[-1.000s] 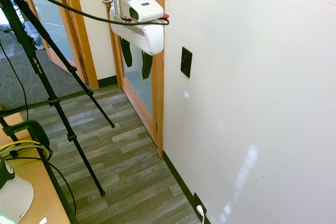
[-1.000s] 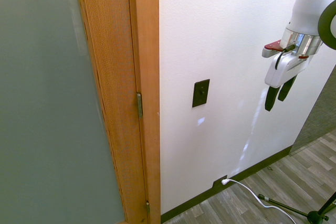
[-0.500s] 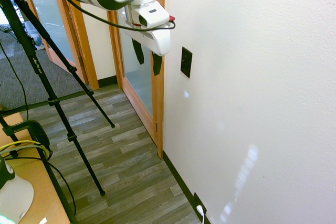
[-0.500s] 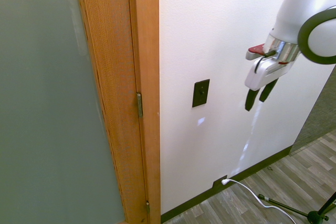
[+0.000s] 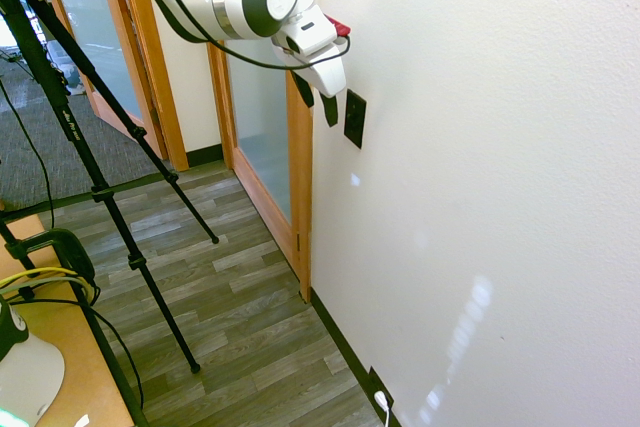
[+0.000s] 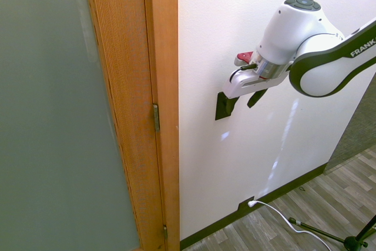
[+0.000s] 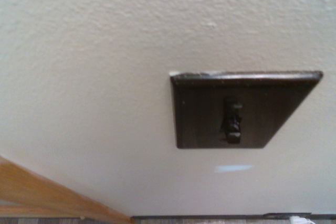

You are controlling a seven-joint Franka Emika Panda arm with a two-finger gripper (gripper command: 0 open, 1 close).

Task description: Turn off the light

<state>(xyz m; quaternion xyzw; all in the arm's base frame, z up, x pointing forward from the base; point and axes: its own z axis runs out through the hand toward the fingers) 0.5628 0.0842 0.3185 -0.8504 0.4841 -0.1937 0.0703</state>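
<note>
The light itself is out of view. Its switch is a small black upright wall plate (image 5: pixel 355 119) on the white wall, just beside the wooden door frame. In the wrist view the plate (image 7: pixel 199 111) fills the middle right, with its small toggle (image 7: pixel 232 120) at the centre. My gripper (image 5: pixel 317 102) is tilted toward the wall, its two black fingers apart and empty, the tips just short of the plate. From the other side the gripper (image 6: pixel 244 101) overlaps the plate (image 6: pixel 222 110), with one finger in front of its upper right part. I cannot tell whether a finger touches it.
A wooden door frame (image 6: pixel 161 86) with a frosted glass panel (image 6: pixel 53 116) stands right beside the switch. Low on the wall is a black outlet plate with a white plug (image 6: pixel 251 203). Grey wood-pattern floor (image 5: pixel 240 307) lies below, and a desk corner (image 5: pixel 60 367) is at the near left.
The arm has swung in toward the wall and tilted, carrying the gripper from well away from the plate to right at it. The fingers have stayed apart.
</note>
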